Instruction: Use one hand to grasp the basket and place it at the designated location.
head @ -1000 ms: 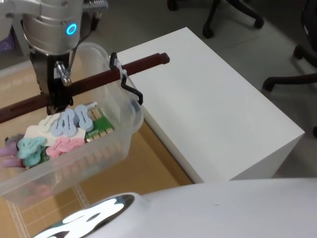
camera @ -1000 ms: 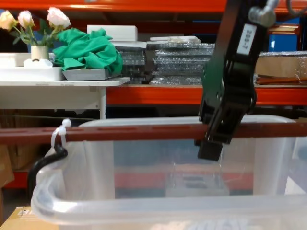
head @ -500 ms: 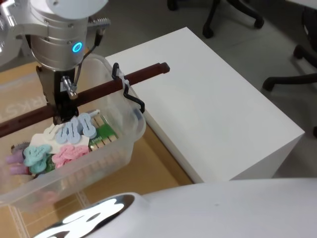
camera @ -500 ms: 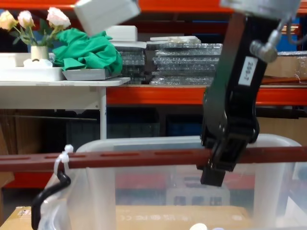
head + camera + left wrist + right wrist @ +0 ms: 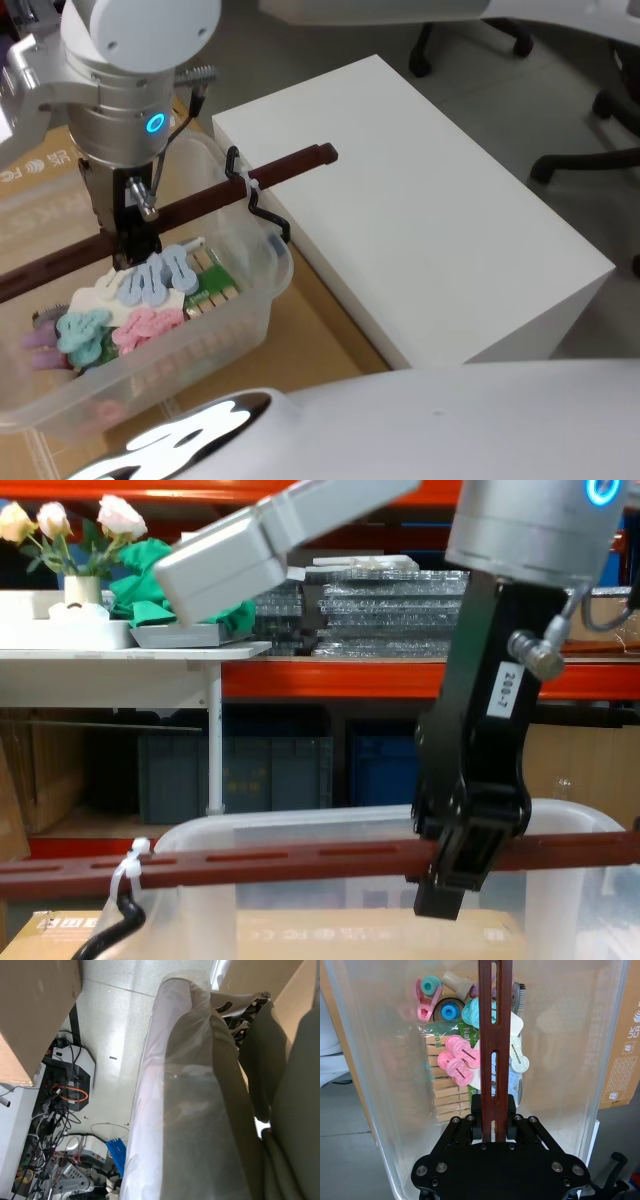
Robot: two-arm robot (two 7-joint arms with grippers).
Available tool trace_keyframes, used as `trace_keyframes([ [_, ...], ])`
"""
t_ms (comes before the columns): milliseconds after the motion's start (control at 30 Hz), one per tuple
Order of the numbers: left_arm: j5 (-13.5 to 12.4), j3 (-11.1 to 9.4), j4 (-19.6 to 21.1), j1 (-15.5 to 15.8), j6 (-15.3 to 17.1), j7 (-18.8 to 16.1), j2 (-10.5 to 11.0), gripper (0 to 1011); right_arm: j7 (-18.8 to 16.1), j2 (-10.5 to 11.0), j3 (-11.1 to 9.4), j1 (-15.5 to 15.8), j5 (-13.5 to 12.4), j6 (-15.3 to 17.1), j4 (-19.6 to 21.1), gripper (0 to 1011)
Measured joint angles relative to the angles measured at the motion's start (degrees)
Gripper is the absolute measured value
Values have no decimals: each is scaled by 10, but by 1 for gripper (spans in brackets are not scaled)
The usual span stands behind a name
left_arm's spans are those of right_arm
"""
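Since a second ago the basket [image 5: 240,300] and the right gripper [image 5: 137,243] have sunk. In the chest view the dark red-brown bar handle [image 5: 250,865] now lies low across the frame, with the tub's far rim showing just above it. At the left of the head view the gripper's fingers pinch this handle from both sides, over the tub's inside, and the right wrist view shows them clamped on the slotted bar. Below them lie pastel clothes pegs [image 5: 150,285], blue, pink and teal, beside wooden ones. Further right, a white zip tie [image 5: 251,186] and a black hook [image 5: 270,212] sit where the handle crosses the rim. The tub is over brown cardboard [image 5: 325,330]; whether it touches, I cannot tell. Right of it stands a white counter [image 5: 430,220], with the handle's end reaching over its corner.
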State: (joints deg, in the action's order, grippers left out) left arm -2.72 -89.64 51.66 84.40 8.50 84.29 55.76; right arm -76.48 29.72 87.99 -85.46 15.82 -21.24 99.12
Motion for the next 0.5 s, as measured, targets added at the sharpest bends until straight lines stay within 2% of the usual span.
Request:
trace_keyframes([
  [500, 0, 0, 0, 0, 0, 0, 0, 0, 2, -13, 11, 13, 13, -2, -7, 235],
])
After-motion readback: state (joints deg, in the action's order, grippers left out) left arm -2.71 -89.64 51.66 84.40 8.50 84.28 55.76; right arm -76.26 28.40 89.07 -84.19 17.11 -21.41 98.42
